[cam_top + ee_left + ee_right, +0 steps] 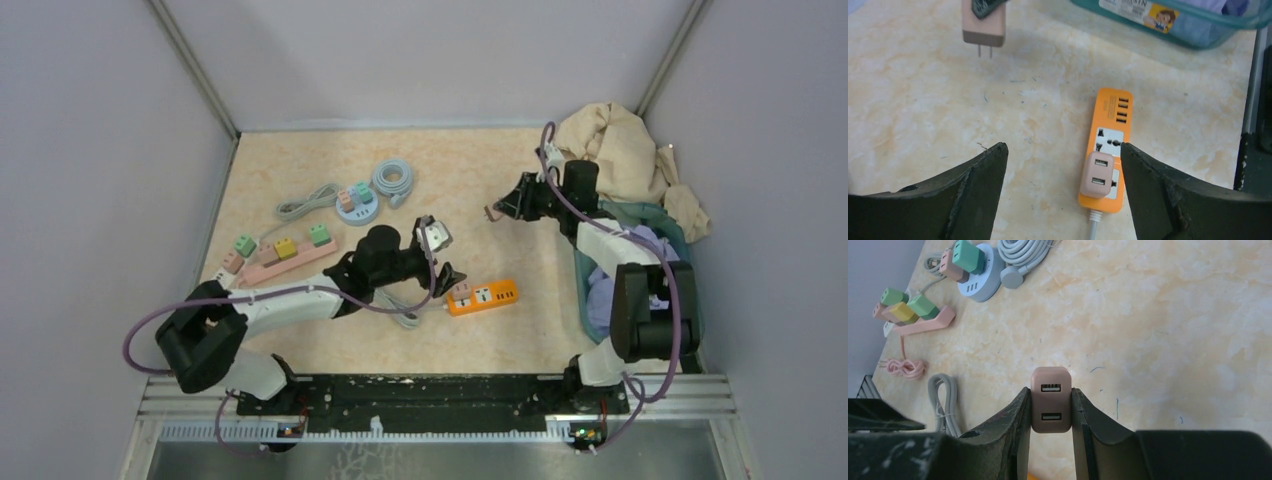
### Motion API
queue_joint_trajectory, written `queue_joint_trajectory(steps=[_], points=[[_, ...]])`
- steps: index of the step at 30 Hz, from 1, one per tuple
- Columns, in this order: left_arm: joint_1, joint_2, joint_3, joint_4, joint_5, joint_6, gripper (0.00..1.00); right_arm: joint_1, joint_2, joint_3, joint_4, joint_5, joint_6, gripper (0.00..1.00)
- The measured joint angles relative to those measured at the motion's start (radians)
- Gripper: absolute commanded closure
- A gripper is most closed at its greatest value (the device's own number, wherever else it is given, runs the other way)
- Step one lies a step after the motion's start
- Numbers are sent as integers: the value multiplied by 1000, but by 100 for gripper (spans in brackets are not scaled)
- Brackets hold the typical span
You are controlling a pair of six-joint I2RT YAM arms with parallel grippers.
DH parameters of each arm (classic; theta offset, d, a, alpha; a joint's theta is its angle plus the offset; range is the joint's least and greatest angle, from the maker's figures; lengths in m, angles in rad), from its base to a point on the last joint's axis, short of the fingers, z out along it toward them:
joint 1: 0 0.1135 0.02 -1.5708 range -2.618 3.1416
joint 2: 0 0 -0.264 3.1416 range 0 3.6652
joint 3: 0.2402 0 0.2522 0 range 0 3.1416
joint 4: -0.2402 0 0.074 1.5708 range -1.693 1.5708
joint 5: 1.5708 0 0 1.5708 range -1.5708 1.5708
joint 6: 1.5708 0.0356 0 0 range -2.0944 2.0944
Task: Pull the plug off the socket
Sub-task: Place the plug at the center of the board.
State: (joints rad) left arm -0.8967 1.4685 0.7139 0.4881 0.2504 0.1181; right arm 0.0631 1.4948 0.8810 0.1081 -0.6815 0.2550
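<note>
Plug (1096, 175) on the orange power strip (1111, 107) lies between the left gripper's (1064, 150) wide-open fingers; the right gripper (1050, 390), farther off, clasps a second plug (1050, 407).

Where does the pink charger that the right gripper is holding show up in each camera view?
Top external: the pink charger sits right of centre, held by the right gripper.
Left wrist: top edge, left of centre, prongs pointing down the picture, beyond the orange power strip.
Right wrist: dead centre, between the fingers.
Shared landmark: the right gripper's dark fingers clamping it.
</note>
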Motion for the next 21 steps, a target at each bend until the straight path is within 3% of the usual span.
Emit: queue_joint_trajectory(steps=[3,11,21], points=[[1,-82,11,-27,-62,-36,0,0,56,48,-11,8,0,87],[28,-198,11,-62,-183,-132,0,0,221,194,-51,43,-21,78],[102,-265,-13,-69,-199,-261,0,-2,412,333,-113,94,-42,74]])
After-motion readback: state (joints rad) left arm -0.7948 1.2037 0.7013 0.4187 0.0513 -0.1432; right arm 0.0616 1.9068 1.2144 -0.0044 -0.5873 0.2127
